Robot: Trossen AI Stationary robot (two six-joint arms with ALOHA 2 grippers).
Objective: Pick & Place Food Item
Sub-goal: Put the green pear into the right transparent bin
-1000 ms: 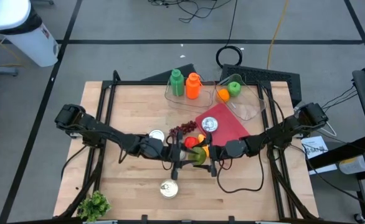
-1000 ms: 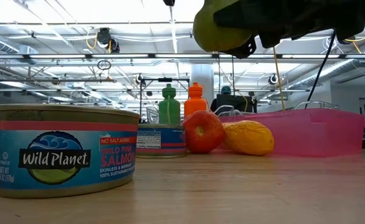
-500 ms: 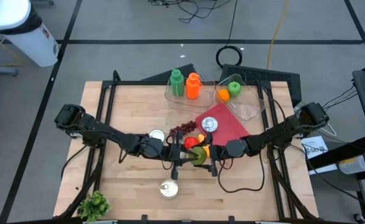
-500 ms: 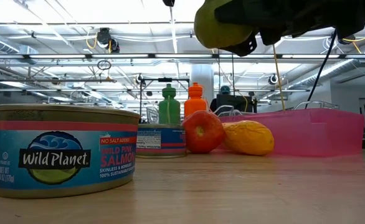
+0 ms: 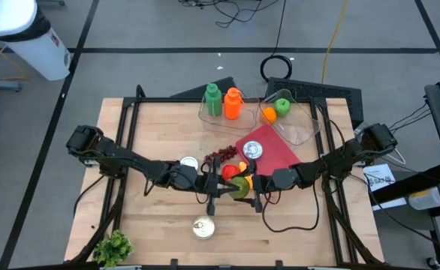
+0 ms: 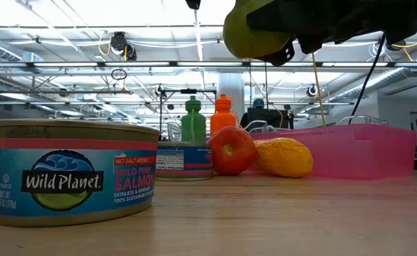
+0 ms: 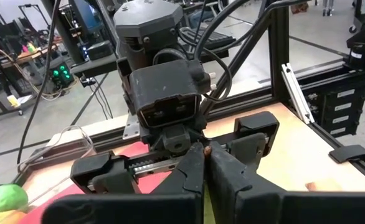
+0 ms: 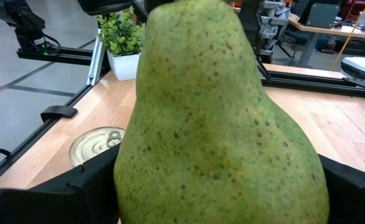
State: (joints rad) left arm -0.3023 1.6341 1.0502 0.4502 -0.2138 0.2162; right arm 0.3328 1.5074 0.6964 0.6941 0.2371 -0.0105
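A green pear (image 5: 239, 186) hangs high over the middle of the table, between my two grippers; the low view shows it (image 6: 255, 32) well clear of the wood. My right gripper (image 5: 251, 185) comes from the table's right and is shut on the pear, which fills its wrist view (image 8: 213, 124). My left gripper (image 5: 218, 184) comes from the table's left. Its fingers are shut (image 7: 202, 168) at the pear's narrow end. My left gripper pinches the pear's brown stem (image 7: 201, 149) between its two shut fingers, level from the table's left. A sliver of the pear's green skin (image 7: 205, 208) shows between the fingers. My right gripper pinches the pear's wide body (image 8: 170, 186) between its two fingers, level from the table's right. The pear is lifted clear, its narrow end toward my left gripper.
Below the pear lie a red apple (image 6: 231, 151) and a yellow fruit (image 6: 283, 156) beside a pink tray (image 5: 276, 157) with a can on it. A salmon can (image 6: 70, 171) stands near the front edge, another can (image 5: 188, 163) to the left. Two bottles (image 5: 223, 102) and a clear container (image 5: 295, 127) stand at the back.
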